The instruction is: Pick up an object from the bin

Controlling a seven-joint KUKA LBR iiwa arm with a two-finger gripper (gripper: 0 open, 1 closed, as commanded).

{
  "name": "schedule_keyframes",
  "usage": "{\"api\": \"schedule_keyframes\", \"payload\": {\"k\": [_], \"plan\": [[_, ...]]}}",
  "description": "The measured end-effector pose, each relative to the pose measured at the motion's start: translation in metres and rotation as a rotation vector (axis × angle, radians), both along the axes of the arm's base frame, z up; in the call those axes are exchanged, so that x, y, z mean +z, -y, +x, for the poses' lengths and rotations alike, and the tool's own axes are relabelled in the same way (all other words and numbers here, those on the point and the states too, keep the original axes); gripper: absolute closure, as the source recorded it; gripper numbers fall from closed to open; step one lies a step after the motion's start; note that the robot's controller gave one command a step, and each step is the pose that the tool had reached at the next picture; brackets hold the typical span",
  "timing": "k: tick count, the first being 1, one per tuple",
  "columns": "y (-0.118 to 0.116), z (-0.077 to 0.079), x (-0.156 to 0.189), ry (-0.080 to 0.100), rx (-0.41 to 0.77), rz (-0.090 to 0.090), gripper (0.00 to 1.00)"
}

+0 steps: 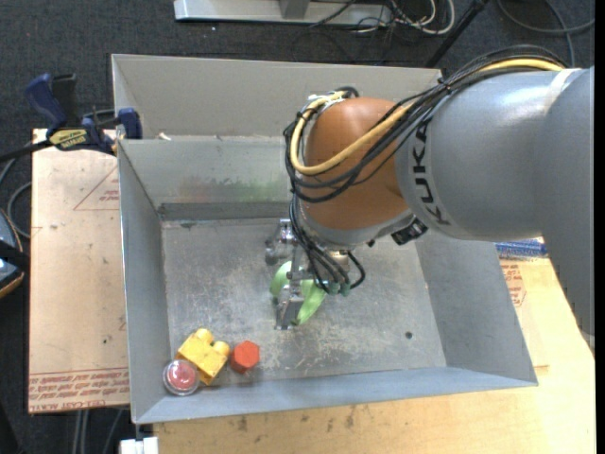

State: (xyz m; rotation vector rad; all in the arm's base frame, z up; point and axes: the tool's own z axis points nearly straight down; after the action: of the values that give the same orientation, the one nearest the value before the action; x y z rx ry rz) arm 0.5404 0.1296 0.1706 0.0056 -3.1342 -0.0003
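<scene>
Well apart from the gripper (290, 306), in the near left corner of the grey metal bin (142, 253), a yellow toy brick (204, 353) lies between a small red cylinder (246, 355) and a round clear-pink cap (180, 377), each just beside it. The arm's orange cover (350, 168) and cables hide the wrist. The fingers are clamped on a light green lumpy piece (310, 303) at the middle of the bin floor, its upper end tucked behind the gripper.

Robotics lab: KUKA arm (492, 149) over grey metal bin (142, 282), loose cables (416, 12) on floor (142, 17) (dark carpet).
</scene>
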Motion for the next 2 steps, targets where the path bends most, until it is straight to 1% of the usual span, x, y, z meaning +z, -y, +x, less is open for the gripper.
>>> {"api": "schedule_keyframes", "payload": {"k": [1,2], "plan": [[0.073,0.050,-0.097,0.015,0.196,0.007,0.00],[0.061,0.040,-0.070,0.012,0.384,0.002,0.00]]}}
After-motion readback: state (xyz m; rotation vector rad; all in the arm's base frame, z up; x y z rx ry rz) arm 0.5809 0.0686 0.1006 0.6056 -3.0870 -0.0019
